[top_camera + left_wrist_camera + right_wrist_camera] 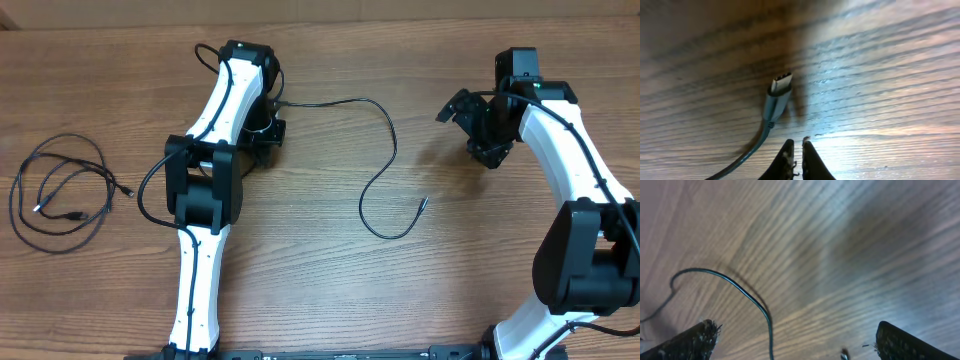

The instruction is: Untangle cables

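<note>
The left gripper is seen pressed together and empty; the plug of a loose cable lies just ahead on the wooden surface. The right gripper is spread wide over that cable's curve. Only the overhead view shows a coiled cable, well apart at far left.

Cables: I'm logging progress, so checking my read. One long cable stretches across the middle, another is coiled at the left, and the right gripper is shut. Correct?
Not quite. The right gripper is open, not shut: the right wrist view shows its fingers spread wide apart. The rest stands: the long cable stretches across the middle, and the coiled cable lies at the left.
</note>
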You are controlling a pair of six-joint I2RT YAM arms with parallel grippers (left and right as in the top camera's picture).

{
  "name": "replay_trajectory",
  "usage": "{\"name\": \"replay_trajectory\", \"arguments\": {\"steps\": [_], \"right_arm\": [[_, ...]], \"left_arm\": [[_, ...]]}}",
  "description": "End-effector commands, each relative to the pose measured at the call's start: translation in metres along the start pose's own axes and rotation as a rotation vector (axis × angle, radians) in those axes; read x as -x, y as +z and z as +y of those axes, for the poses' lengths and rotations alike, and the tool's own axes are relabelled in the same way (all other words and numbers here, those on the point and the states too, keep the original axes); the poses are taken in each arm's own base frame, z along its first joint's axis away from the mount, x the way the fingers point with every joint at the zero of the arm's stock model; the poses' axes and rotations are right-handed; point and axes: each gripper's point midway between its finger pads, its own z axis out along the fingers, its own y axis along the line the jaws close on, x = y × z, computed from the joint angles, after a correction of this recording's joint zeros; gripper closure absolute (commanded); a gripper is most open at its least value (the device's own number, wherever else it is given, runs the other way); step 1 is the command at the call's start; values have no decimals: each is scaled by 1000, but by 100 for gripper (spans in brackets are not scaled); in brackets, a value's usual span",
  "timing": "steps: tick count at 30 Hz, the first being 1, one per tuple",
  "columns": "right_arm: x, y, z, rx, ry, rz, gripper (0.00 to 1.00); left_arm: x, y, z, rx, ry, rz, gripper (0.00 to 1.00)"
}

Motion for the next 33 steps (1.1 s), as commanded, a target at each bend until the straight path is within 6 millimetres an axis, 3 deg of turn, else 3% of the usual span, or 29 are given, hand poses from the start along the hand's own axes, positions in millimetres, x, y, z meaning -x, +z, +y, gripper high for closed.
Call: {"name": "replay_trajectory", "arguments": {"steps": [1,3,5,9,13,21,27,31,33], "right_arm": [[3,-2,1,4,-4,-21,0],[3,-2,1,4,-3,-20,0],[3,-2,1,4,-4,-20,0],[3,-2,1,4,-4,-20,0],[3,-2,1,4,-3,-20,0],[3,-2,1,4,-3,-20,0],[3,-2,1,4,-4,-20,0],[3,-2,1,4,-3,-20,0],[3,-2,1,4,-3,-20,0]], "left_arm": [[8,-31,2,-14,15,-99,89],[10,-32,6,4,12,-105,85],[13,-30,14,42,8,-115,71],[21,-29,17,63,12,-144,63],[25,-30,17,62,12,-162,65],[25,-21,2,10,28,-152,96],[24,-17,-6,6,43,-146,94],[26,-17,-6,15,47,-155,78],[25,-17,-6,18,50,-149,75]]}}
